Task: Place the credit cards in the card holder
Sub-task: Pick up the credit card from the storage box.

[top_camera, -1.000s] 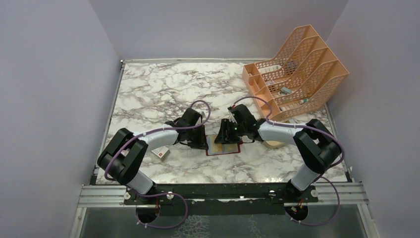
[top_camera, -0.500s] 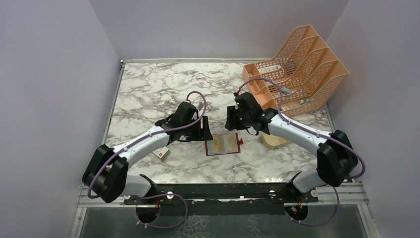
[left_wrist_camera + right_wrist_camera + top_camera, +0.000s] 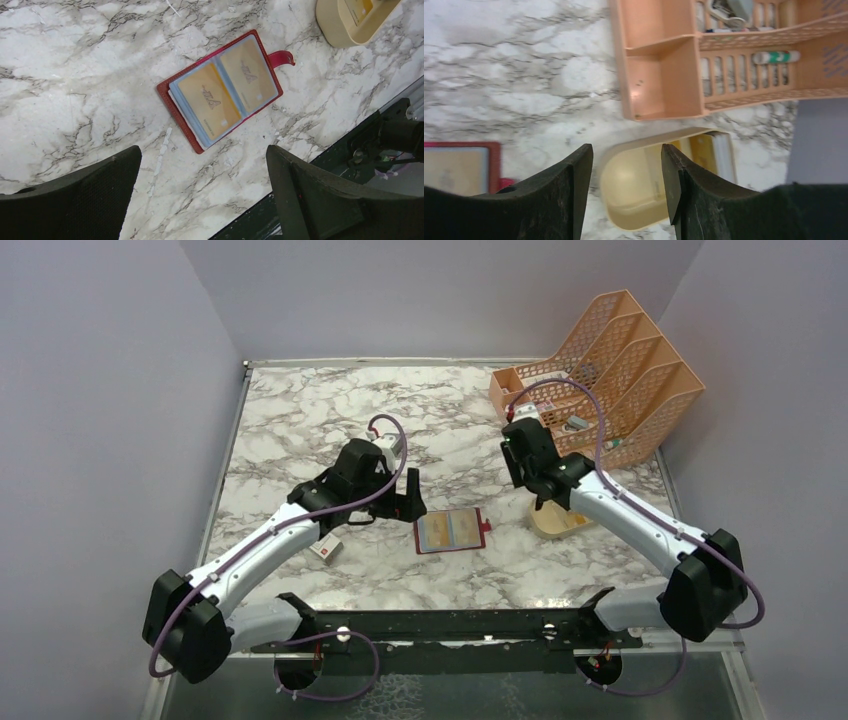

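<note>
The card holder lies open on the marble, dark red with a snap tab, and two gold credit cards sit in its clear slots. My left gripper hangs just left of it, open and empty; in the left wrist view the left gripper is near the holder's edge. My right gripper is open with nothing in it. In the right wrist view the right gripper hovers over a beige tray that holds another gold card.
An orange mesh file rack stands at the back right, close behind the right arm. The beige tray sits right of the holder. A small white box lies under the left arm. The table's front rail is near.
Both grippers have drawn back from the card holder. The left one rose, moved back slightly and opened wide. The right one swung right, over the beige tray.
</note>
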Available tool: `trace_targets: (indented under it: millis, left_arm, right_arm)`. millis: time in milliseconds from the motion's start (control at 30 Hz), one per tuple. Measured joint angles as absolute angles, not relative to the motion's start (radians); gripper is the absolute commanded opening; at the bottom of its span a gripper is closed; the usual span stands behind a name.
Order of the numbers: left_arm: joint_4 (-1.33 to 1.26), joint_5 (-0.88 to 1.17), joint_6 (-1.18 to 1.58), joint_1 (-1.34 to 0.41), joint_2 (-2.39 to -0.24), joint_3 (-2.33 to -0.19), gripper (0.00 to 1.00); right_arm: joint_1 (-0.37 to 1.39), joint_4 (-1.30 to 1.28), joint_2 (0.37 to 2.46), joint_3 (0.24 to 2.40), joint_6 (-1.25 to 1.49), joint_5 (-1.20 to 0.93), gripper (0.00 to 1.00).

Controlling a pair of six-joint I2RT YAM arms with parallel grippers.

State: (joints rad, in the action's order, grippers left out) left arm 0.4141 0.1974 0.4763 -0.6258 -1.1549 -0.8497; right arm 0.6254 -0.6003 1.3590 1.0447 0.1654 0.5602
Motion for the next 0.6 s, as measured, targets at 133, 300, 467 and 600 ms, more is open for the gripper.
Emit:
trace_targets:
  millis: [133,300,467,600]
  left_arm:
    - [0.438,0.190,0.448,-0.626,-1.122,-0.847,0.99]
    - [0.445,0.190,0.424,-0.626,-1.110,-0.845,0.99]
    - [0.447,0.190,0.406,-0.626,-1.109,-0.845,0.99]
    - [0.448,0.191,0.398,-0.626,-1.109,-0.845,0.99]
  right_arm:
    - [0.555,-0.611,1.311,1.005,0.058,0.600,0.54]
    - [0.521,-0.608,1.271,0.951,-0.081,0.651,0.54]
    - [0.489,-0.588,1.264,0.874,-0.188,0.683,0.54]
    - [0.459,-0.568,1.281,0.832,-0.234,0.698,0.54]
